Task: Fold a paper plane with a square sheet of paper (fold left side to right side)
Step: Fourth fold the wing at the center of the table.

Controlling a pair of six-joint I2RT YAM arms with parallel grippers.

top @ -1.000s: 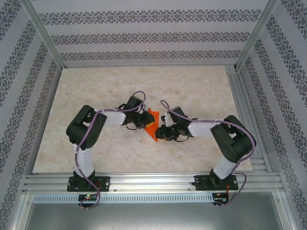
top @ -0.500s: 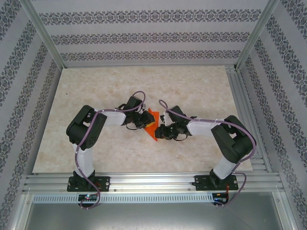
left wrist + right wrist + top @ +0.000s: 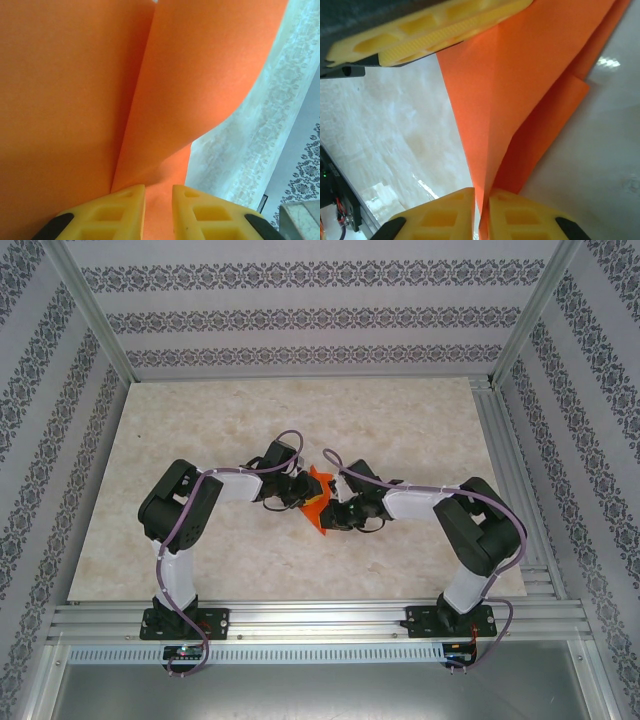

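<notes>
Paper plane (image 3: pixel 316 502) sits btwn the two grippers, mid-bench, partly raised off the surface: from the left wrist its orange panels (image 3: pixel 75 100) stand up right in front of the fingers, w/ one sharp crease running down to them. Left gripper (image 3: pixel 158 192): jaws narrow, paper passing btwn them, loose, not pinched. Right gripper (image 3: pixel 481 197): jaws all but together, clamped on a thin folded edge of the sheet (image 3: pixel 520 100); a lower flap pokes out to its far right and rests on the bench (image 3: pixel 400 410). Handling, my guess: v. light, thin, floppy away from creases, stiffer along them; smooth, so it can slide out of hard plastic pads; easy to crumple or tear if the two arms pull apart. Best hold = on a creased edge or the stacked layers near the ridge, not on a single loose flap. Obstacles: mainly the arms themselves. The left gripper's finger (image 3: pixel 420 35) lies on the paper just ahead of the right gripper, so the two are v. close and could knock fingers on any swing. Purple cables (image 3: pixel 290 437) loop above both wrists. Frame rails (image 3: pixel 300 618) and patterned walls (image 3: pixel 300 315) are well apart from both grippers, no bother.
</notes>
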